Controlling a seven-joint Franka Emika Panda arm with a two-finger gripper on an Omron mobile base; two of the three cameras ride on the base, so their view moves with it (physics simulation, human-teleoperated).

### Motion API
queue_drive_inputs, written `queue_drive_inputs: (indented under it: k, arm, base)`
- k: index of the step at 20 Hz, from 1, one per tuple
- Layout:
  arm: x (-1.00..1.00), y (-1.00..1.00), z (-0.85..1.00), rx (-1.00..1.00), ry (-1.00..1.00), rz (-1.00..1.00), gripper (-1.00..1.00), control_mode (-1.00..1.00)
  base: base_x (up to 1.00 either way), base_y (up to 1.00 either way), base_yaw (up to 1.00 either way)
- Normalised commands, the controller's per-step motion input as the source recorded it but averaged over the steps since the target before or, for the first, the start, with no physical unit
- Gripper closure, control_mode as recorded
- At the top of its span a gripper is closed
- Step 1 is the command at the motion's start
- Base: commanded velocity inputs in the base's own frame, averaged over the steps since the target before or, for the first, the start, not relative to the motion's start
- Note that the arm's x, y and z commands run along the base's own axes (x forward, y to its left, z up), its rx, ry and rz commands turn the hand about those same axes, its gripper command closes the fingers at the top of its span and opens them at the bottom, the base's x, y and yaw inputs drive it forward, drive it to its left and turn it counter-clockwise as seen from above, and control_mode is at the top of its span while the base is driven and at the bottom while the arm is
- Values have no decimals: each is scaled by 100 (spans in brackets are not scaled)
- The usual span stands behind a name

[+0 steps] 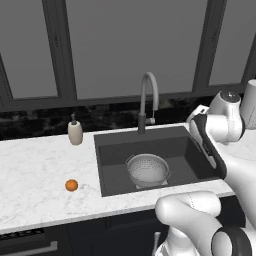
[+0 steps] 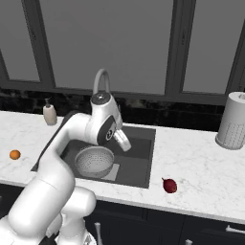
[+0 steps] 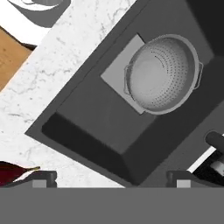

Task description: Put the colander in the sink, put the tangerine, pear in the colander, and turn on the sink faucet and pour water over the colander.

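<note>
The colander [image 1: 148, 169] [image 2: 94, 161] [image 3: 162, 73] sits upright on the floor of the dark sink [image 1: 115, 150] [image 2: 139, 143] [image 3: 87, 113], over the pale square patch. The tangerine [image 1: 71, 185] [image 2: 15, 154] lies on the marble counter left of the sink. On the counter right of the sink lies the dark red pear [image 2: 169, 185] [image 3: 13, 171]. The faucet [image 1: 148, 100] [image 2: 101, 81] arches behind the basin, with no water showing. My gripper [image 2: 125, 143] [image 3: 111, 178] hangs open above the sink's right side, with nothing between its fingers.
A beige soap dispenser [image 1: 75, 132] [image 2: 49, 114] stands on the counter at the back left. A tall pale perforated canister [image 2: 233, 120] stands at the far right. Dark windows and a black backsplash run behind the counter.
</note>
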Motion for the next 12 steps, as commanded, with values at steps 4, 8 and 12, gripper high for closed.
queue_drive_inputs:
  k: [4,8,12]
  arm:
    - [-11,-20,23,18,0,-68,-100,-100]
    - [-8,-16,2,18,-2,-74,-100,-100]
    - [-6,-16,0,20,-7,-71,-100,-100]
  base:
    - [0,0,0]
    - [0,0,0]
    - [0,0,0]
